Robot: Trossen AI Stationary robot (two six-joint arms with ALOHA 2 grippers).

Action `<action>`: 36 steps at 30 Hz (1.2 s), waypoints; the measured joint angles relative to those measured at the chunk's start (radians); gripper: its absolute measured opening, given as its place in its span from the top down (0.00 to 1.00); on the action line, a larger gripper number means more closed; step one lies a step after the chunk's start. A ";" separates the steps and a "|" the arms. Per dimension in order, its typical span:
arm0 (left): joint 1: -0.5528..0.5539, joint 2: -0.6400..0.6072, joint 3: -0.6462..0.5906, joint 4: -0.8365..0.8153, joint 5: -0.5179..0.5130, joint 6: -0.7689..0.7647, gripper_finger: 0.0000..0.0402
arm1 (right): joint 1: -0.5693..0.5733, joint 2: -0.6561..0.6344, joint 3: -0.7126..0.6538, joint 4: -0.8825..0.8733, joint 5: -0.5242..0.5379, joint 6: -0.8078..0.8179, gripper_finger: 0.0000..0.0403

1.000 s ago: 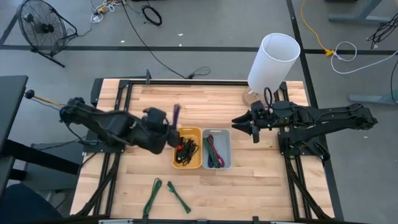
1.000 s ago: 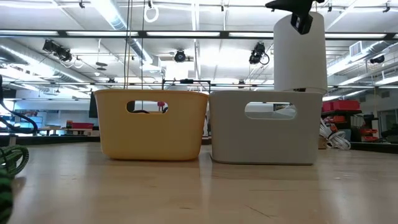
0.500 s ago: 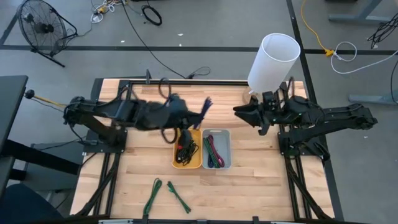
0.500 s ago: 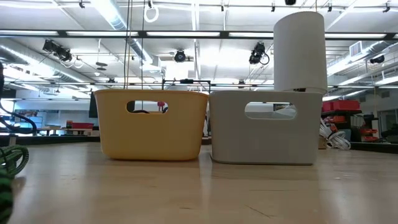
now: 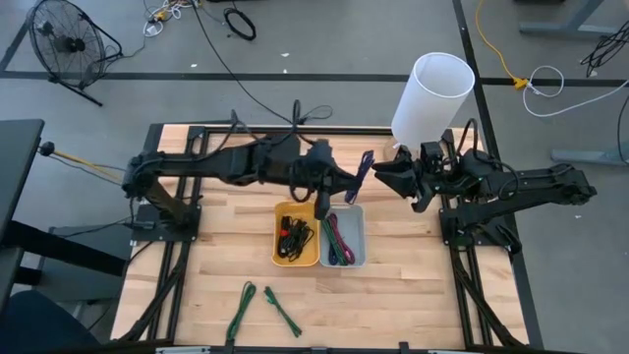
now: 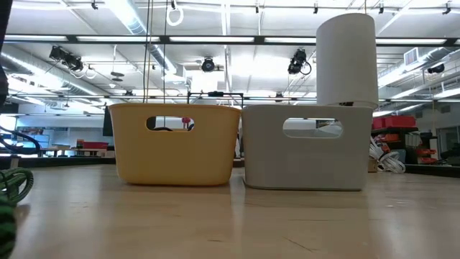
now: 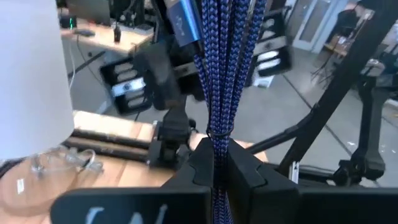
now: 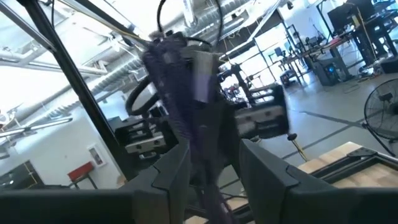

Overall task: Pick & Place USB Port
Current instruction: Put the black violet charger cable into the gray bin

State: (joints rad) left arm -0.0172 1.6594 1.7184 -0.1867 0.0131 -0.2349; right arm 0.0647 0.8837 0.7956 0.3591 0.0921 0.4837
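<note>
- The blue cable (image 7: 219, 81) runs off the top edge of the left wrist view, and its lower end drops out of sight between the left gripper (image 7: 219, 171) fingers.
- In the right wrist view that cable (image 8: 180, 118) and the left gripper behind it are smeared by blur, so whether it sits between the right gripper (image 8: 214, 165) fingers cannot be told.
- From table height, the walls of the yellow bin (image 6: 175, 142) and grey bin (image 6: 309, 146) hide what lies inside.
- A green cable (image 6: 11, 191), far left of the yellow bin, is cut by the edge.
</note>
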 joint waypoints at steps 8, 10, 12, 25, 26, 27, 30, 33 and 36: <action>0.053 0.066 0.000 0.056 0.072 -0.048 0.96 | 0.000 0.000 0.000 -0.019 -0.002 -0.030 0.66; 0.057 0.082 0.001 0.103 0.089 -0.067 0.96 | -0.001 0.000 0.000 -0.020 -0.002 -0.034 0.66; 0.061 0.094 0.001 0.118 0.109 -0.075 0.96 | 0.000 0.000 0.000 -0.025 0.005 -0.045 0.66; 0.066 0.110 0.000 0.143 0.098 -0.095 0.80 | -0.001 0.000 0.001 -0.105 0.061 -0.044 0.96; 0.066 0.110 0.000 0.141 0.098 -0.095 0.77 | 0.000 0.000 0.001 -0.105 0.061 -0.046 0.97; 0.067 0.110 0.000 0.138 0.097 -0.095 0.75 | 0.000 0.000 0.001 -0.104 0.061 -0.048 0.98; 0.067 0.110 0.000 0.134 0.092 -0.093 0.67 | 0.000 0.000 0.001 -0.104 0.061 -0.044 0.98; 0.067 0.106 0.000 0.126 0.091 -0.074 0.59 | 0.000 0.000 0.001 -0.102 0.069 -0.047 0.98; 0.067 0.087 0.000 0.088 0.085 -0.019 0.50 | 0.000 0.000 0.001 -0.102 0.074 -0.046 0.98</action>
State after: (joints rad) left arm 0.0494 1.7460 1.7184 -0.0991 0.0985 -0.2544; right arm 0.0643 0.8833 0.7963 0.2571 0.1661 0.4380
